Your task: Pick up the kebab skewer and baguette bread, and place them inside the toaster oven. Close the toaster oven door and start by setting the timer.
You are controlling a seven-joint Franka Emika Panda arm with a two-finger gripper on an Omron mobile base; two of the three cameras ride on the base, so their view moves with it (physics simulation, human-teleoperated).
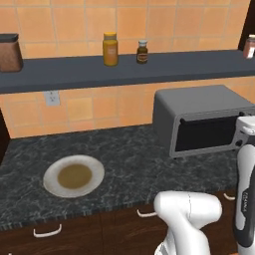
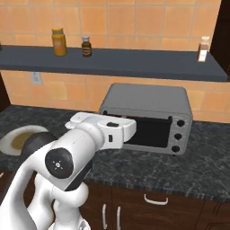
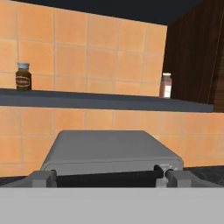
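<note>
Counter (image 1: 129, 149) of dark speckled stone, with a grey shelf (image 1: 124, 69) on the tiled wall above. The toaster oven (image 2: 148, 117) stands at the back of the counter, its door (image 2: 150, 130) upright against the body — closed — with three knobs (image 2: 178, 135) in a column at its right. In the hand view the oven top (image 3: 109, 146) lies just ahead and below, the black handle (image 3: 107, 178) running across the lower frame. The arm reaches forward at oven height, its wrist level and its hand in front of the door's left part in the right base view; the gripper's fingertips are hidden, its jaws spread wide, nothing seen between them. A plate (image 1: 73, 175) sits well to the oven's left, bearing a brownish patch too blurred to identify. On the shelf: an orange jar (image 1: 110, 49), a small dark bottle (image 1: 142, 52) and a pale bottle (image 2: 203, 49).
</note>
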